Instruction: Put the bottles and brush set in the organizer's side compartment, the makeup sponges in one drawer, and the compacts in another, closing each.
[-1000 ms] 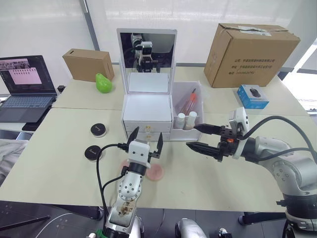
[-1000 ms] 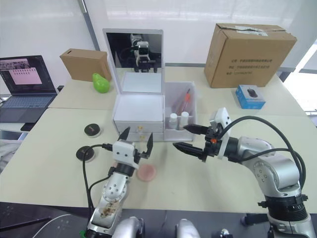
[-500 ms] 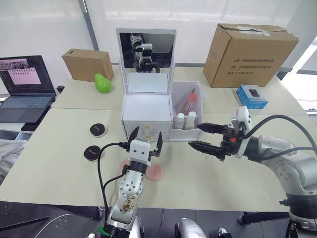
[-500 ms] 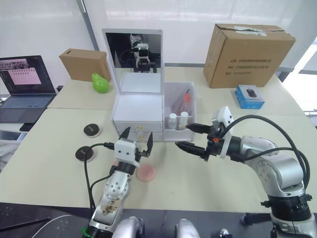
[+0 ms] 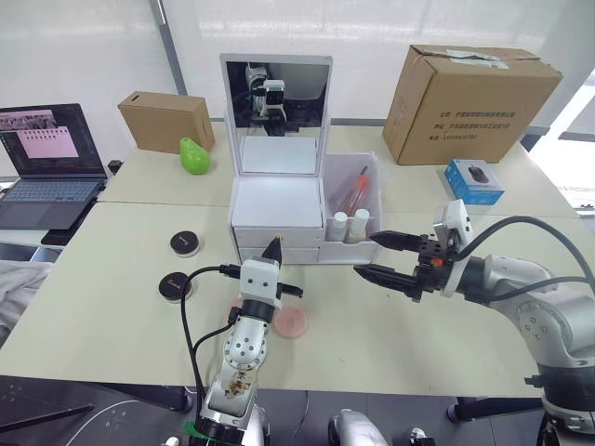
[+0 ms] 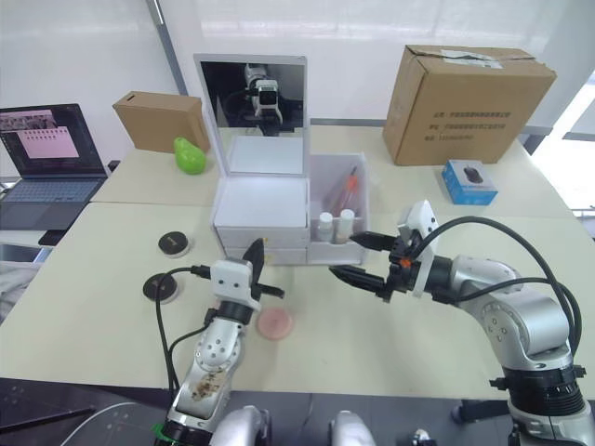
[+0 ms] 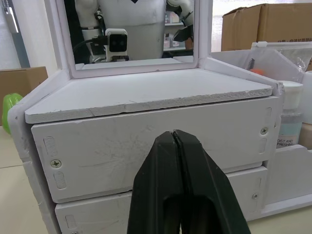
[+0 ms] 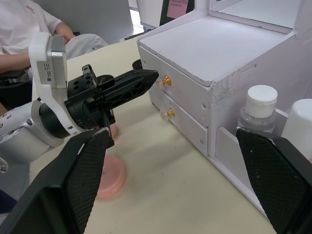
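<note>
Organizer (image 5: 277,216): matte white plastic box, scuffed front, two gold-knobbed drawers shut, square mirror upright. Side compartment (image 5: 370,177): opaque white bin in which two white-capped bottles (image 5: 350,225) and the sleeved brush set (image 5: 353,191) are held. Makeup sponges (image 5: 292,321): flat pink discs, laid on the desk beside the left hand. Compacts (image 5: 184,243): round, black-topped (further left). Left hand (image 5: 274,249): fingers pressed together before the upper knob; spread a second ago. Right hand (image 5: 376,255): fingers spread, nothing held.
</note>
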Motion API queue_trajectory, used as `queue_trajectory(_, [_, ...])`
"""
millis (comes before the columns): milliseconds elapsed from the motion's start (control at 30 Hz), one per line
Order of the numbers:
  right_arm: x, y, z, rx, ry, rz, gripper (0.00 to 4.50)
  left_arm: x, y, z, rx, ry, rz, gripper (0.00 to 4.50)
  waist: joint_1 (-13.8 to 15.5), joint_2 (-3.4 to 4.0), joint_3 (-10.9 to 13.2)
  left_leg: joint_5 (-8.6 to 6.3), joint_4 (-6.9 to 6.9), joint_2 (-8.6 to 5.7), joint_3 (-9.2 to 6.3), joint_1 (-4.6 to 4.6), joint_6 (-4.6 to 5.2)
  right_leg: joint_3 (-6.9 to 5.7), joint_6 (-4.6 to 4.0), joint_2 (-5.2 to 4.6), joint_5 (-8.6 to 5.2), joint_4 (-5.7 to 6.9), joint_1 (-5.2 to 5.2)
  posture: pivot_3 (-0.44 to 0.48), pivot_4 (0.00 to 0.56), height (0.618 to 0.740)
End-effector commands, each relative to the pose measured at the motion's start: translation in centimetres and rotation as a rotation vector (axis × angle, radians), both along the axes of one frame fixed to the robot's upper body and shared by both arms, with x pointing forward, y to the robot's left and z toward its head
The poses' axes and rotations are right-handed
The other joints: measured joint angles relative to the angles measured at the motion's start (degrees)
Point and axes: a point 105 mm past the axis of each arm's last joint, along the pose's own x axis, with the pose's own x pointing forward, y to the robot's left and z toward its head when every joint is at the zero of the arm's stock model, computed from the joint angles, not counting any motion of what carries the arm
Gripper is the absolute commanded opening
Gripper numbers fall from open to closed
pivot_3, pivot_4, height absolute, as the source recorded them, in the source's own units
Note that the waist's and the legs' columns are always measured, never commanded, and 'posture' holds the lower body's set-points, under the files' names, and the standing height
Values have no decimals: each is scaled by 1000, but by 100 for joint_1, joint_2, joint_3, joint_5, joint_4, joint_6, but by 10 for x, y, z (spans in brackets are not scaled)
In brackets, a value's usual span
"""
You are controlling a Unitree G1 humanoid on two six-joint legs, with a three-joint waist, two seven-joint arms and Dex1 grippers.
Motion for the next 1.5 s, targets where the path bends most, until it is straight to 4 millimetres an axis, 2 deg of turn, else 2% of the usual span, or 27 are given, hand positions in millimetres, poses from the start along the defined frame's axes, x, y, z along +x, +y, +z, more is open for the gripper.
queue_trajectory(33, [-4,0,13,11,-49,11,4500,-2,-7,8,-21,-27,-23,38,1,0,0,0,0,0,0,0,0,0,0,0,0,0,0,0,150,740])
queue_trajectory(233, [-4,0,14,12,-46,14,4500,-10,-2,4,-31,-9,-41,38,-4,3,-1,0,0,1,0,0,0,0,0,0,0,0,0,0,150,740])
queue_trajectory(300, [-4,0,14,10,-46,13,4500,-10,-3,8,-40,-32,-42,38,-2,2,-1,0,0,1,0,-1,0,0,0,0,0,0,-1,0,150,740])
queue_trajectory(333, [-4,0,14,10,-46,13,4500,-10,-3,11,-42,-46,-39,434,-2,2,-1,0,0,1,0,-2,0,-1,0,0,0,0,-1,0,150,740])
queue_trajectory(400, [-4,0,14,9,-45,13,4500,-9,-2,14,-35,-59,-33,953,-4,2,-1,0,1,0,0,-1,0,0,0,0,0,0,-1,0,150,740])
queue_trajectory(567, [-4,1,14,12,-41,18,4500,0,-1,9,-23,-29,-5,2516,-5,2,-1,0,1,1,0,-1,0,0,0,2,0,1,-2,0,150,740])
queue_trajectory(867, [-4,1,15,9,-40,21,4500,9,-1,6,-26,-7,20,2516,-4,2,-1,0,2,0,0,-1,0,0,0,2,0,1,-1,0,150,740])
queue_trajectory(900, [-4,1,15,10,-40,21,4500,9,-1,6,-28,-7,20,2097,-3,2,-1,0,2,0,0,-1,0,0,0,2,0,1,-1,0,150,740])
queue_trajectory(933, [-4,1,15,10,-41,20,4500,9,-2,6,-30,-8,20,1905,-2,2,-1,0,2,0,0,-1,0,0,0,2,0,2,-1,0,150,740])
queue_trajectory(1067, [-3,0,16,11,-44,14,4500,8,-3,6,-34,-9,11,601,-11,2,-1,0,2,0,0,-1,0,0,-1,2,0,2,-1,0,150,740])
queue_trajectory(1300, [-4,-1,16,7,-44,11,4500,6,-5,5,-41,1,-6,541,-6,2,-1,0,2,0,0,-1,0,0,-1,2,0,3,-1,0,150,740])
queue_trajectory(1500, [-7,-3,16,-1,-44,5,4500,-20,-15,-2,5,-7,-126,541,-4,4,-2,-1,1,1,0,0,1,1,-1,2,0,1,-1,0,150,740])
